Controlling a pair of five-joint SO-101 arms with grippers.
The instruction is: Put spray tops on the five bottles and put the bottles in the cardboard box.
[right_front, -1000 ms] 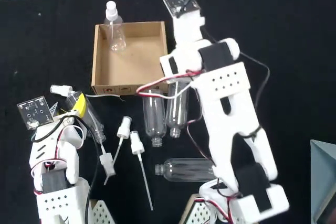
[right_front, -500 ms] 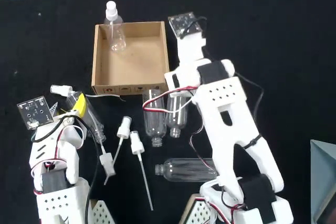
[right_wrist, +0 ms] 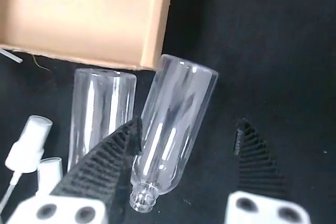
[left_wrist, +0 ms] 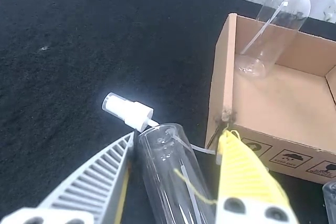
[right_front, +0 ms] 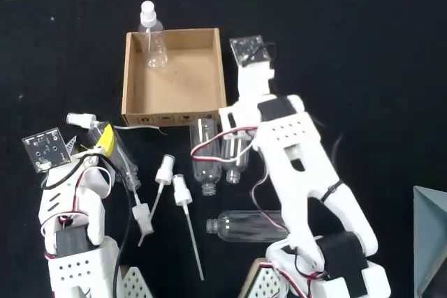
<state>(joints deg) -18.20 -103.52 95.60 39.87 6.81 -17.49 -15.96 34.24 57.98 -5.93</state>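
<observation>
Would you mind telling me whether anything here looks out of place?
The capped bottle leans on the far wall of the cardboard box, its spray top poking above the rim instead of lying fully inside.

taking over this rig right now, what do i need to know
Left gripper part open, empty, over a bottle beside the cardboard box; a loose spray top lies by it.
Right gripper open, astride a bare bottle at the box's front; a second bare bottle alongside, a third bare bottle near that arm's base.
More spray tops lie between the arms.
Done: one capped bottle in the box.
Left: cap and box four.
</observation>
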